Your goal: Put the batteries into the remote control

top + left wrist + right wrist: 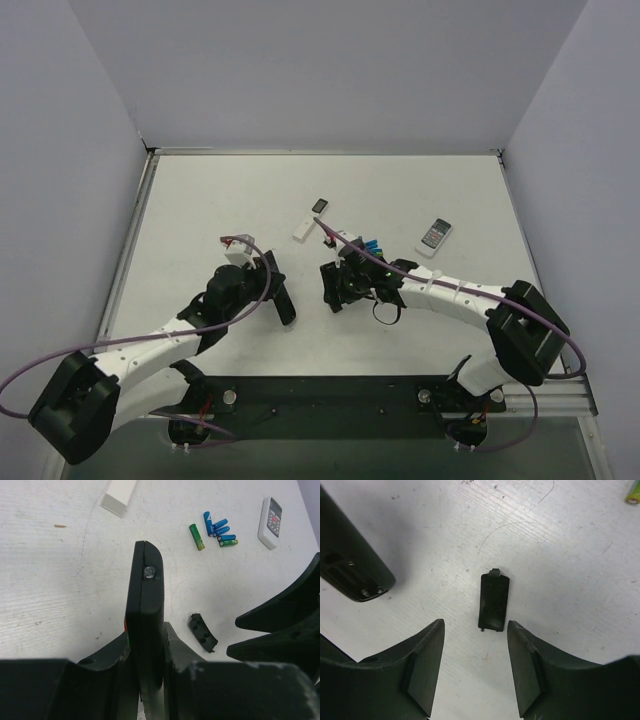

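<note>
The left hand is clamped narrow on the remote control, gripping it on edge around its middle. The right hand is partly open and holds nothing. It hovers just beside the remote control, over a small black battery cover that lies flat on the tabletop, apart from the remote control. Well beyond the remote control's far tip lie the 2 green batteries, loose among a few blue cells, with a short white remote past them.

The task looks early. The cover is off and the compartment seems open, but no cell appears loaded. Left to do: fetch both batteries, seat them, and refit the cover.
</note>
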Controlling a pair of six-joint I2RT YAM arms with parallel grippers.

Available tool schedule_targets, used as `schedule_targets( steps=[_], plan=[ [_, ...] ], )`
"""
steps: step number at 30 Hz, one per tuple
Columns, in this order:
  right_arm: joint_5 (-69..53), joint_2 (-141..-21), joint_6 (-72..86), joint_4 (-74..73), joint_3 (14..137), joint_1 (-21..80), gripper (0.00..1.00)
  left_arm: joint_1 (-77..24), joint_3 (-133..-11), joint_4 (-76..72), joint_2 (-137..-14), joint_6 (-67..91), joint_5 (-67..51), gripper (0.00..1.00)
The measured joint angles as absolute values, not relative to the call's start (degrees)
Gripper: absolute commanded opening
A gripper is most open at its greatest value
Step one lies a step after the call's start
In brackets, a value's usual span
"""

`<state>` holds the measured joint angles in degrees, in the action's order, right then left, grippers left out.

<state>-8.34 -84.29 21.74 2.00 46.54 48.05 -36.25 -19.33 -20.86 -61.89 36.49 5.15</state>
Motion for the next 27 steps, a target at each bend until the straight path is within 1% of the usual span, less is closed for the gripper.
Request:
schedule_targets(
  steps=[1,3,6,7,12,15,18,19,21,24,25,26,27],
  plan=[
    [-8.03,-84.55,20.86,1.1,46.98,47.99,0.49,-36.21,-18.76,-19.66,-59.68,36.73,5.67,0.0],
    [-7.44,-84.58,19.62,-0.16,47.46,47.64,0.57,-36.07,-17.37,-17.8,-54.08,37.43,6.59,0.0],
    [-6.81,-84.51,18.68,-1.48,48.16,45.69,0.96,-35.73,-13.82,-16.93,-45.01,39.48,7.6,0.0],
    [-6.72,-84.44,18.41,-1.74,48.4,44.56,1.0,-35.57,-12.6,-16.91,-42.65,40.23,7.75,0.0],
    [-6.42,-84.2,17.58,-3.29,51.2,38.92,1.0,-35.14,-4.05,-16.88,-28.8,46.52,7.92,0.0],
    [-6.26,-84.2,17.08,-4.12,53.98,36.32,1.0,-35.09,-1.76,-15.38,-23.11,49.47,7.73,0.0],
    [-5.37,-84.64,16.32,-4.95,56.88,35.27,0.95,-35.07,-1.72,-14.7,-18.68,51.33,7.46,0.0],
    [-5.08,-85.34,16.12,-5.8,58.48,35.18,0.91,-35.07,-1.72,-14.55,-17.3,51.86,7.42,0.0],
    [-4.43,-88.58,15.88,-8.01,63.18,34.85,0.86,-35.07,-1.72,-14.31,-15.46,52.51,7.22,0.0],
    [-3.11,-96.09,15.66,-11.62,72.23,34.76,0.81,-35.05,-1.72,-13.82,-14.39,53.63,6.68,0.0],
    [-2.79,-98.0,15.68,-12.32,74.17,34.54,0.77,-35.05,-1.72,-13.82,-14.35,53.84,6.48,0.0],
    [-2.52,-100.64,15.64,-14.11,76.84,34.46,0.76,-35.05,-1.72,-13.85,-14.31,54.11,6.0,0.0],
    [-2.33,-102.94,15.53,-15.42,78.85,34.39,0.73,-35.05,-1.72,-13.87,-14.31,54.37,5.67,0.0]
  ],
)
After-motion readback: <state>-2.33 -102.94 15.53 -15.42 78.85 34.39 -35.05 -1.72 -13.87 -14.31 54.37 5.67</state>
